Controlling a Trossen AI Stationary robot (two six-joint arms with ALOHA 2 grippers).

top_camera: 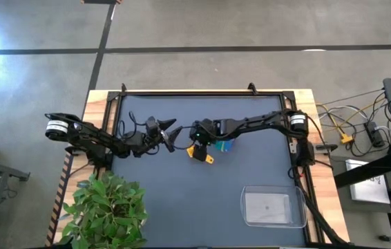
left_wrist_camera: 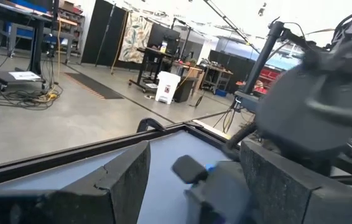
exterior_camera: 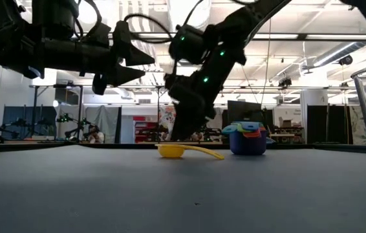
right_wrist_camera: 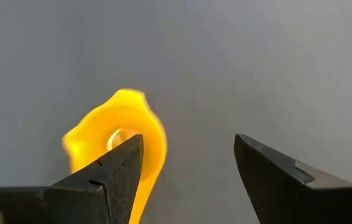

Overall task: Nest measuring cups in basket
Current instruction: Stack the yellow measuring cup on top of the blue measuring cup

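Observation:
A yellow measuring cup [exterior_camera: 173,151] lies alone on the dark mat, mouth up, its flat handle [exterior_camera: 205,153] pointing toward the table's right. Beside it stands a nested stack of measuring cups [exterior_camera: 247,139], blue outermost with teal and red parts showing at the top. My right gripper [right_wrist_camera: 188,162] is open and slants down just above the yellow cup [right_wrist_camera: 117,140], which shows half behind one finger. My left gripper [top_camera: 171,131] hovers open and level to the left of it, with nothing between its fingers. The clear basket [top_camera: 273,206] rests near the table's front right.
A potted green plant [top_camera: 106,207] stands at the table's front left corner. A raised dark frame [top_camera: 202,92] runs along the mat's far edge. Bare mat lies between the cups and the basket.

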